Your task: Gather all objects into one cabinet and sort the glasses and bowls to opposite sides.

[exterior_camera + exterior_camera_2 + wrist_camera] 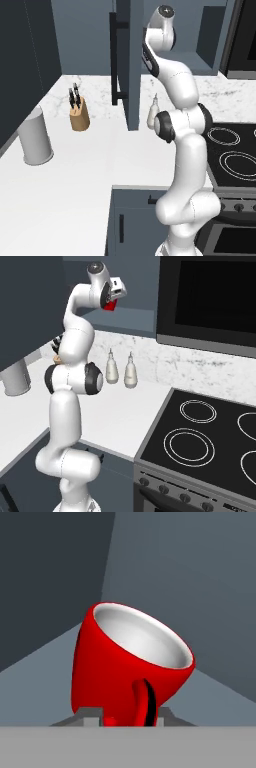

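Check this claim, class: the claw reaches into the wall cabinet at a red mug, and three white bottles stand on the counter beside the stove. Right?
Wrong in one respect: two white bottles, not three, as the right base view shows. The claw does reach into the wall cabinet at the red mug.

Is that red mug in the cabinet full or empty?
Empty. The hand view looks into the red mug: its white inside is bare as far as visible, though the bottom is hidden.

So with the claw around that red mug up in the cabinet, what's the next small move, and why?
Probably finish closing, then lift slightly. In the hand view the red mug sits between the claw tips, tilted against the cabinet floor, and the grip doesn't look settled yet, so pulling away now could drop it.
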You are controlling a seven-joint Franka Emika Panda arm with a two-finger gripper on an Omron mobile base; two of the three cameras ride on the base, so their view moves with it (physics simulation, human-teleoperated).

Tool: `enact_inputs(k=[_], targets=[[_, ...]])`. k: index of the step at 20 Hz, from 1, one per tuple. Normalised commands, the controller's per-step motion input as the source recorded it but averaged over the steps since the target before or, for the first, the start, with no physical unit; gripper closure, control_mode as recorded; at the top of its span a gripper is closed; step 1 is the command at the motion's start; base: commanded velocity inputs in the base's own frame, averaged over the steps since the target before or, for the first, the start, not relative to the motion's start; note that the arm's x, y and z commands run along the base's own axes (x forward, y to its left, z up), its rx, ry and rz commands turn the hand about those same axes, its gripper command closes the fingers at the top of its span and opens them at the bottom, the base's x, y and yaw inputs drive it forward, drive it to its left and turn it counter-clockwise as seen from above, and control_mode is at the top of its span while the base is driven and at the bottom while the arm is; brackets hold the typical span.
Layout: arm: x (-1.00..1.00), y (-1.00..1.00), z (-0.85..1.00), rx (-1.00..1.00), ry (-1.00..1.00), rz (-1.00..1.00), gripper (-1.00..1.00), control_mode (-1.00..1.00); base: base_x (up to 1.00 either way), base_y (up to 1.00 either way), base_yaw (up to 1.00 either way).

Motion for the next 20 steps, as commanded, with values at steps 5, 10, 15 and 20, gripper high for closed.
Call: enact_inputs(k=[5, 10, 15, 20], targets=[[-0.01, 0.16, -0.05, -0.01, -0.03, -0.01, 1.00, -1.00, 0.00, 0.00, 0.00], [-0.84, 0.01, -0.32, -0.03, -0.23, -0.05, 1.00, -1.00, 0.00, 0.00, 0.00], [-1.00, 0.00, -0.56, -0.01, -0.34, -0.07, 1.00, -1.00, 0.00, 0.00, 0.00], [-1.00, 0.00, -0.95, -0.07, -0.56, -0.05, 1.00, -1.00, 0.00, 0.00, 0.00]])
